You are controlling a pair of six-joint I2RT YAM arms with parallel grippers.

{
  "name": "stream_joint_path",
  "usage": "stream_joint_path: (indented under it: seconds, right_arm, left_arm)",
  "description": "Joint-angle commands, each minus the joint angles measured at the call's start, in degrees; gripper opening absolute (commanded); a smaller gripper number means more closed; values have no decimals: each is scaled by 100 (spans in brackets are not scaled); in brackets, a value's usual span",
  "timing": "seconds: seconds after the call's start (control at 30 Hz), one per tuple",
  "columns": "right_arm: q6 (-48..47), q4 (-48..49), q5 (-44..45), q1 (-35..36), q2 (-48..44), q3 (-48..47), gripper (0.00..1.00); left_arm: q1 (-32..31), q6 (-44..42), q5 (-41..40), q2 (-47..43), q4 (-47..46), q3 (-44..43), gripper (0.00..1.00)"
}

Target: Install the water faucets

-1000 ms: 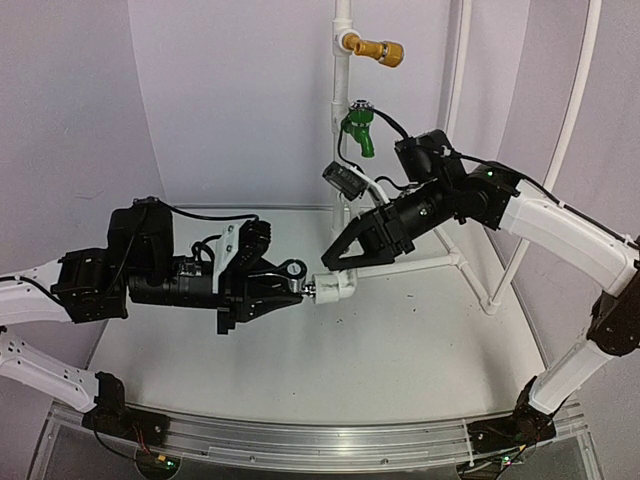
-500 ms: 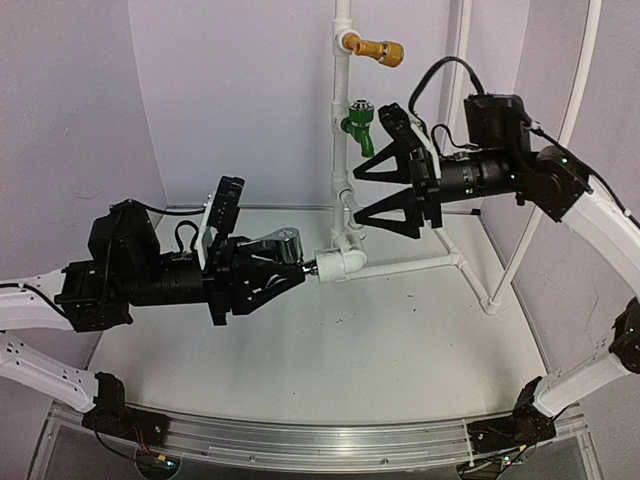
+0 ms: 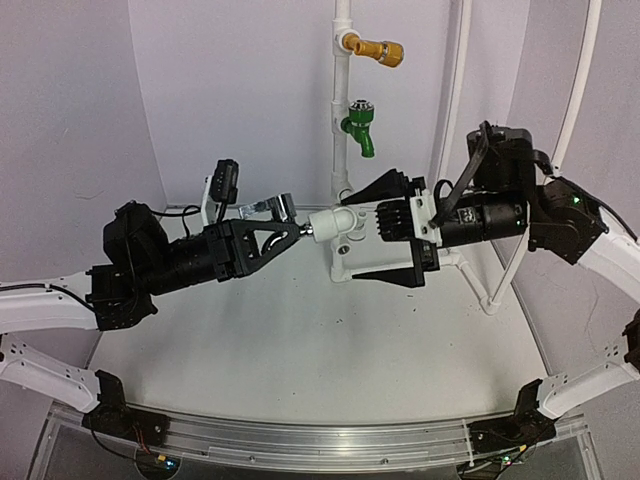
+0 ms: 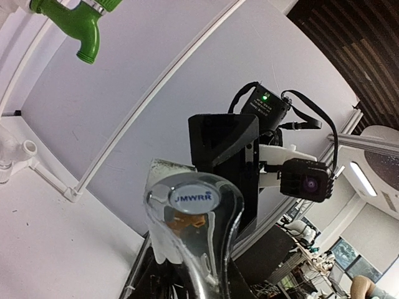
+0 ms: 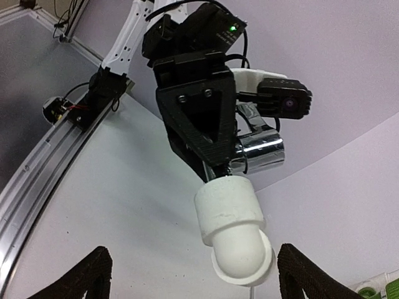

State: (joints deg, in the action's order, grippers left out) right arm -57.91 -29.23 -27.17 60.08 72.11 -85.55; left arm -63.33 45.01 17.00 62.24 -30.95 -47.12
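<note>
Pale walls, white tabletop (image 3: 300, 350). From above, the left gripper (image 3: 290, 232) is clamped on the silver tap (image 3: 272, 208), held aloft. Its white fitting (image 3: 332, 222) points right, lengthwise toward the wide-open right gripper (image 3: 353, 236).

Left wrist: the silver tap (image 4: 193, 205) fills the foreground.

Right wrist: the white fitting (image 5: 232, 218) sits ahead, between spread fingers (image 5: 87, 277), apart from both.

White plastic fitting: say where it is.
Top view, centre: the white plastic fitting sits mid-air on the end of the silver tap, between the left gripper and the open right gripper.
</note>
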Motion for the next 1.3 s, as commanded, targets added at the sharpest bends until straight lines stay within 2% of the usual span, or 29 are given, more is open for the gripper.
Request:
stream_joint_path:
  seconds: [0.0,0.1,0.17,0.33,0.43,0.57,0.7,0.8,0.87,1.27]
  right_arm:
    - [-490,282,557,152,31,-13,87]
    - [-252,416,622,186,127,-35,84]
    - [-99,427,614,200,171,-52,79]
    - [432,435,522,200,215,-133,46]
    - [1064,428,356,201,289,-271,31]
    - [1971,384,-124,201,347,-360,18]
    - [3020,253,-605,205,460,-475,14]
    - [3682,229,-1055,192,538,-495,14]
    - [4161,225,-1388,173,604,-527,13]
    - [6851,163,-4251,-655,1385,-490,7]
  left_arm:
    - [-12,473,723,132,-1025,-144,0]
    - [-12,456,1092,277,-1061,-270,0]
    - [-12,461,1292,363,-1123,-293,0]
    - [-12,239,1492,363,-1281,-312,0]
    - [-12,-396,1352,226,-945,-383,0]
    - [-63,-1523,1458,116,-499,-532,0]
    - [-446,-3316,1149,3,615,-777,0]
    - [-898,-5031,449,98,1480,-1027,0]
    - [-1085,-5766,83,217,1924,-1172,0]
    - [-1304,-7896,-1301,-19,2455,-1066,0]
